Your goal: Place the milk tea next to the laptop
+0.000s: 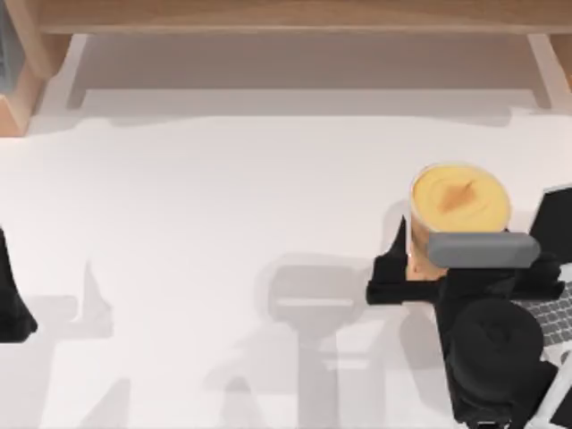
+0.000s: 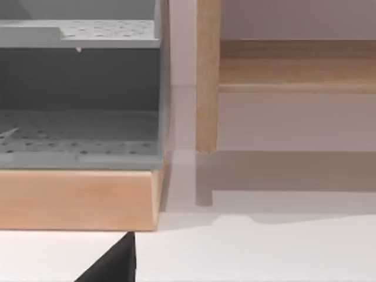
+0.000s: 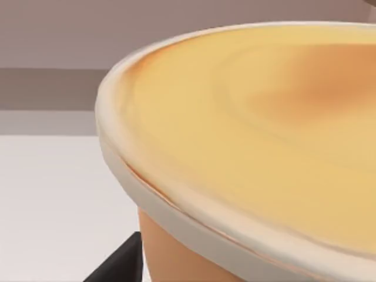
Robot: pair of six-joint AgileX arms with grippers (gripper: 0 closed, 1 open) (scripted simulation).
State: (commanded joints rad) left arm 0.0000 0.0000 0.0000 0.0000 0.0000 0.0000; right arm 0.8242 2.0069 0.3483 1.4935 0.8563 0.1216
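Note:
The milk tea [image 1: 460, 200], an orange-tan cup with a pale rim and creamy yellow-orange top, stands right of the table's centre. My right gripper [image 1: 447, 268] is shut on the cup's body from the near side, with one black finger [image 1: 393, 268] showing at the cup's left. In the right wrist view the milk tea [image 3: 264, 141] sits very close, a dark fingertip [image 3: 120, 264] beside its wall. The laptop [image 1: 556, 320] lies at the right edge, just right of the cup, its grey keyboard partly under my right arm. My left arm [image 1: 13, 299] is parked at the left edge.
A wooden shelf frame [image 1: 286, 18] runs along the table's back edge, with a post [image 2: 207, 76] and a grey perforated rack [image 2: 79, 94] on a wooden base at the back left. Bare white tabletop [image 1: 206, 206] spreads across the left and middle.

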